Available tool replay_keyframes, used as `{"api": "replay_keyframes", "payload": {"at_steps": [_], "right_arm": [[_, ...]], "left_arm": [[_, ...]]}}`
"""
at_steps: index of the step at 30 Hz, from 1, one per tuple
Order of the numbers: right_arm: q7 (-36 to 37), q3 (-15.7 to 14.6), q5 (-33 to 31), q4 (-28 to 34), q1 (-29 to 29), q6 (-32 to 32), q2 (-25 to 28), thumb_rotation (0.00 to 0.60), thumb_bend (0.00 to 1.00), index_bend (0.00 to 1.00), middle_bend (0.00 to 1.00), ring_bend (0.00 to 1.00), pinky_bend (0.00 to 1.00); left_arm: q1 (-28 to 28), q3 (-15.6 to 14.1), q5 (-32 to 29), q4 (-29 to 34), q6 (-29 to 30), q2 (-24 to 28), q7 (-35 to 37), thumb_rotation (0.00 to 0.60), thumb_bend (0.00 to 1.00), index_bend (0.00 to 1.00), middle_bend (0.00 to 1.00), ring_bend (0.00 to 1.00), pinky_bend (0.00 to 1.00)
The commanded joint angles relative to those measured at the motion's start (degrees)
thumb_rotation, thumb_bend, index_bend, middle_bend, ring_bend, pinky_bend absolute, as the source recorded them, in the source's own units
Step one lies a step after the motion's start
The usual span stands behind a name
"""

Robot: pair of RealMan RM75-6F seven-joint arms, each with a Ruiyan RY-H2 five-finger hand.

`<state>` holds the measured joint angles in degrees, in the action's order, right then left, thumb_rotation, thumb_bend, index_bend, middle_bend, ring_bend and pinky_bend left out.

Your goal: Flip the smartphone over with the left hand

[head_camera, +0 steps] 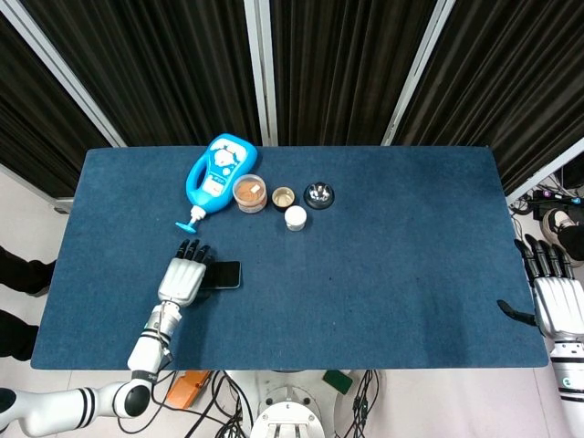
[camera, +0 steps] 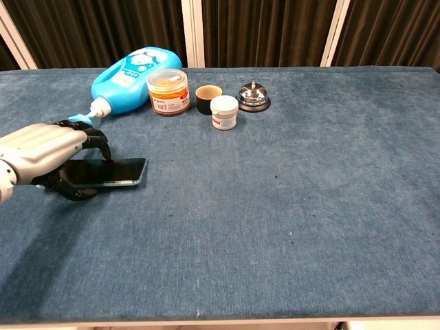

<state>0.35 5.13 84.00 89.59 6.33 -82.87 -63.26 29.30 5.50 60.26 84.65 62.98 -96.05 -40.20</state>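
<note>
Left hand over the near end of the smartphone, flip not yet made.

The smartphone point(camera: 113, 172) is tilted slightly, its near long edge lifted, dark glossy face up, near the tabletop's point(head_camera: 411, 265) left edge, long axis running left to right. The left hand point(camera: 42, 152) covers its left end: fingers point(camera: 96, 141) curl down over the far long edge, thumb tucked at the near edge. Appears to be closing on the phone; whether it truly grips cannot be told. The free right end points toward the table's middle. Judgement: the flip should roll about the long axis. The right hand point(head_camera: 555, 297) hangs off the right edge, fingers apart, empty, well away from the phone.
</note>
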Motion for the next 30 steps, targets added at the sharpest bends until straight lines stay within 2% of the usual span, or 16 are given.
{"api": "replay_keyframes", "payload": {"at_steps": [1, 4, 7, 11, 16, 22, 24, 28, 30], "right_arm": [[0.0, 0.0, -0.1, 0.0, 0.0, 0.0, 0.0, 0.6, 0.24, 0.0, 0.07, 0.0, 0.0], [-0.1, 0.0, -0.2, 0.1, 0.0, 0.1, -0.1, 0.6, 0.24, 0.0, 0.07, 0.0, 0.0], [-0.2, 0.0, -0.3, 0.1, 0.0, 0.2, -0.1, 0.6, 0.24, 0.0, 0.07, 0.0, 0.0], [-0.2, 0.0, -0.4, 0.1, 0.0, 0.2, -0.2, 0.6, 0.24, 0.0, 0.07, 0.0, 0.0], [-0.2, 0.0, -0.6, 0.2, -0.3, 0.0, -0.2, 0.6, 0.24, 0.0, 0.07, 0.0, 0.0], [-0.1, -0.3, -0.5, 0.3, -0.7, -0.5, -0.3, 0.6, 0.24, 0.0, 0.07, 0.0, 0.0], [0.0, -0.4, -0.4, 0.3, -0.9, -0.6, -0.3, 0.6, 0.24, 0.0, 0.07, 0.0, 0.0], [0.0, -0.5, -0.3, 0.5, -1.2, -0.9, -0.2, 0.6, 0.24, 0.0, 0.07, 0.0, 0.0], [0.1, -0.5, -0.3, 0.5, -1.3, -1.1, -0.1, 0.6, 0.24, 0.0, 0.07, 0.0, 0.0]], "left_arm": [[0.3, 0.1, -0.2, -0.4, -0.2, -0.2, 0.6, 0.6, 0.21, 0.31, 0.1, 0.0, 0.0], [0.4, 0.3, 0.1, -1.2, -0.1, -0.4, 1.9, 0.6, 0.28, 0.36, 0.1, 0.0, 0.0], [0.5, 0.5, 0.9, -1.9, -0.2, -0.3, 4.1, 0.6, 0.39, 0.44, 0.11, 0.0, 0.0], [0.3, 0.3, 2.0, 1.0, -2.0, 2.3, 8.8, 0.6, 0.5, 0.51, 0.14, 0.01, 0.0], [1.0, -1.9, 4.2, 6.5, -6.3, 8.7, 11.9, 0.6, 0.52, 0.53, 0.15, 0.01, 0.0], [4.0, -3.1, 2.6, 11.3, -12.6, 14.7, 11.4, 0.6, 0.53, 0.53, 0.16, 0.01, 0.0], [4.9, -2.8, 1.7, 11.6, -13.8, 15.3, 11.8, 0.6, 0.53, 0.52, 0.16, 0.01, 0.0], [6.8, -2.3, -0.6, 11.5, -15.4, 15.5, 11.5, 0.6, 0.5, 0.31, 0.16, 0.0, 0.0], [7.5, -2.2, -1.2, 11.0, -15.6, 15.2, 11.5, 0.6, 0.5, 0.28, 0.16, 0.0, 0.0]]}}
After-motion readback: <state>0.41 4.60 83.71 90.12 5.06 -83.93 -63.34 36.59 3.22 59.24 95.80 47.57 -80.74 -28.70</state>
